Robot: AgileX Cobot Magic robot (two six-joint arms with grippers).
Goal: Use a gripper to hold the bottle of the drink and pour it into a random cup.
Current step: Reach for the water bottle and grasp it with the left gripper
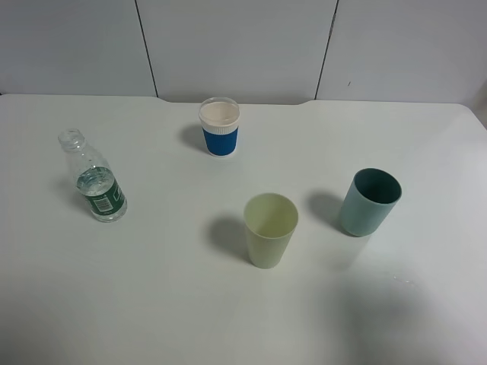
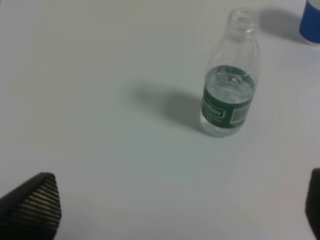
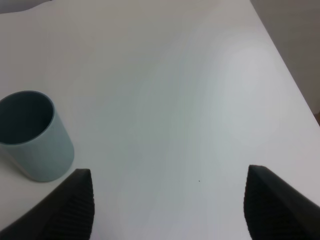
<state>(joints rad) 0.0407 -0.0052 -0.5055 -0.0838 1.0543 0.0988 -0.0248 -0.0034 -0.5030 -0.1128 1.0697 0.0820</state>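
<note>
While hovering short of the bottle of the drink (image 2: 229, 95), had completed none of the task: no grasp, no lift, no pour. Saw the bottle upright on the table (image 1: 152, 304), left side in the high view, uncapped by the look of it, part-filled with clear liquid, well apart from all three cups. Found the pale yellow-green cup (image 1: 270, 228) upright near the middle, apparently empty, with the teal cup (image 1: 369, 201) near on its right and the blue cup (image 1: 219, 128) farther back. Left to do: close in, clamp, carry over, tip. Read left gripper (image 2: 175, 212) as spread wide, fingers at the frame edges, holding and touching nothing, bottle ahead and clear of the gap. Read right gripper (image 3: 172, 205) as likewise spread, empty, over bare table beside the teal cup. Spotted neither arm in the high view.
</note>
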